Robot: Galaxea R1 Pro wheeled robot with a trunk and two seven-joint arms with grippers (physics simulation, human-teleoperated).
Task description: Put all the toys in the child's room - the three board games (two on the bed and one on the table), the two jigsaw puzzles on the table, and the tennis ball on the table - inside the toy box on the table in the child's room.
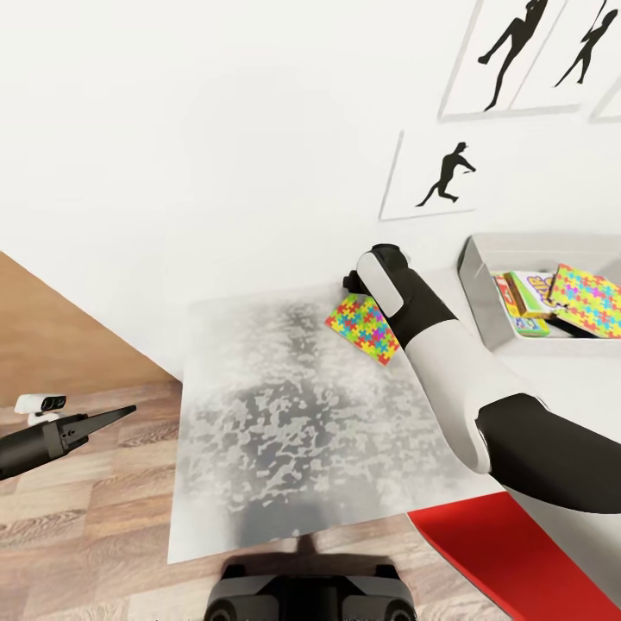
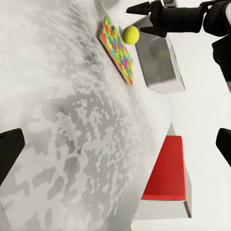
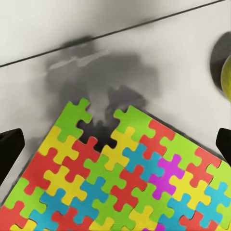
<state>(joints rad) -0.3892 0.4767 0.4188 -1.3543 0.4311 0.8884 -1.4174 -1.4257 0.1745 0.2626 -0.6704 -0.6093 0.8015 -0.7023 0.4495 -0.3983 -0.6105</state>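
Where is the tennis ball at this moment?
The tennis ball lies on the pale speckled table, in the left wrist view between the jigsaw puzzle and the right tool, with the grey toy box just beyond.

Even, bright, flat light fills all views, and the white wall (image 1: 216,129) nearly washes out without glare. A soft dark shadow smears the table (image 3: 159,57) beside the puzzle (image 3: 120,178). Renders are slightly soft; the ball (image 3: 225,77) blurs at the frame edge.
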